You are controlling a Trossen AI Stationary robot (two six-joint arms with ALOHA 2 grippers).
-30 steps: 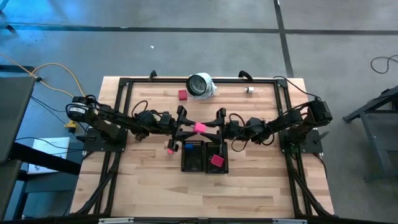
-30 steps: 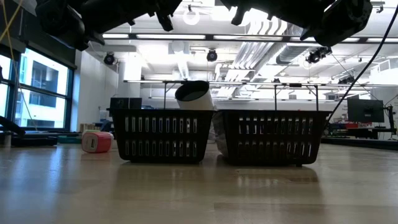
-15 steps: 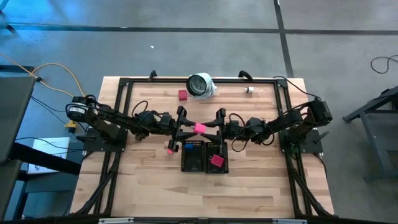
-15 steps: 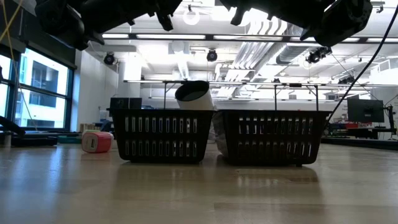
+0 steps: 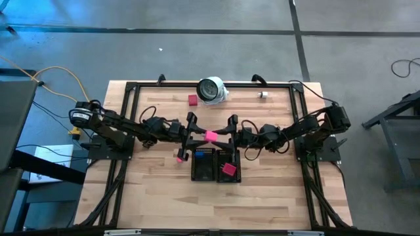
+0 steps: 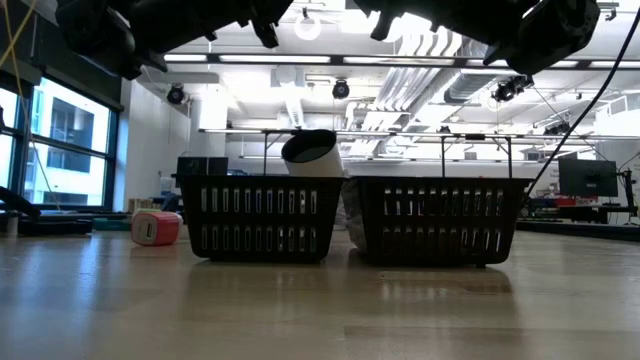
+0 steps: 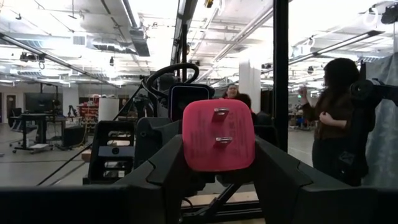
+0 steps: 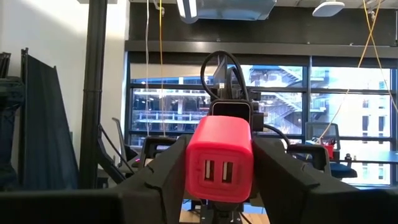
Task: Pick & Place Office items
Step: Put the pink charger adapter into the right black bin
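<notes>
Above the two black trays [image 5: 216, 164], I see my left pincer [image 5: 194, 133] gripping a pink charger block [image 5: 210, 135] by its pronged end. My right pincer [image 5: 228, 134] meets it from the opposite side, fingers flanking the same block; I cannot tell whether they press it. Another pink block [image 5: 228, 169] lies inside the right-hand tray.
</notes>
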